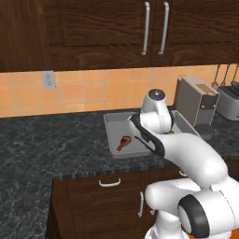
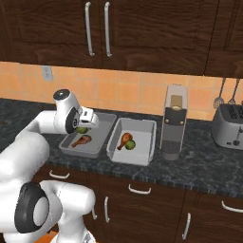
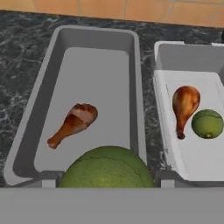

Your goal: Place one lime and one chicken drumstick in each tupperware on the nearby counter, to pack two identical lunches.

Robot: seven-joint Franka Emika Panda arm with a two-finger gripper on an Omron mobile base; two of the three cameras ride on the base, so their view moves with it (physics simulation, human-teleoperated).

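My gripper [image 3: 107, 177] is shut on a green lime [image 3: 107, 168], held above the near end of the left tupperware [image 3: 98, 78]. A brown chicken drumstick [image 3: 73, 124] lies on that tray's floor. The right tupperware [image 3: 192, 57] holds a second drumstick [image 3: 183, 105] and a second lime [image 3: 207, 124] side by side. From the right base view the gripper [image 2: 88, 124] hangs over the left tupperware [image 2: 102, 118] with the lime [image 2: 82, 129] under it, the drumstick [image 2: 81, 140] below, and the right tupperware [image 2: 142, 130] alongside. Both trays rest on the counter [image 2: 204, 161].
A tall grey boxy appliance [image 2: 174, 121] stands just right of the trays. Farther right is a silver toaster [image 2: 230, 126], with utensils [image 2: 225, 97] hanging on the orange tiled wall. Dark wall cabinets [image 2: 97, 33] hang above. The counter [image 1: 42, 140] stretches left of the trays.
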